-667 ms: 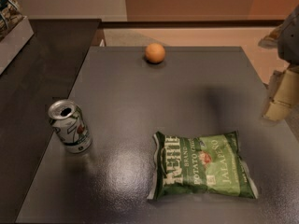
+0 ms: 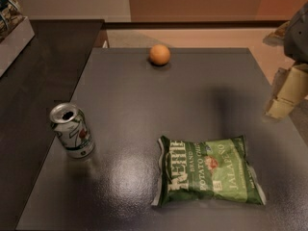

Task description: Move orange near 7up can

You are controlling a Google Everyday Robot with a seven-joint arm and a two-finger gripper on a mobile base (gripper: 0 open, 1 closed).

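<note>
The orange [image 2: 159,54] sits near the far edge of the dark grey table [image 2: 144,129], alone and untouched. The 7up can [image 2: 72,130] stands upright near the table's left edge, its silver top opened, well forward and left of the orange. My gripper [image 2: 287,93] hangs at the right edge of the view, above the table's right side, far from both the orange and the can. It holds nothing that I can see.
A green jalapeño chip bag [image 2: 209,177] lies flat at the front right of the table. A darker counter [image 2: 43,71] adjoins the table on the left, with a box of snacks [image 2: 12,25] at its far left. Beyond the table is tan floor.
</note>
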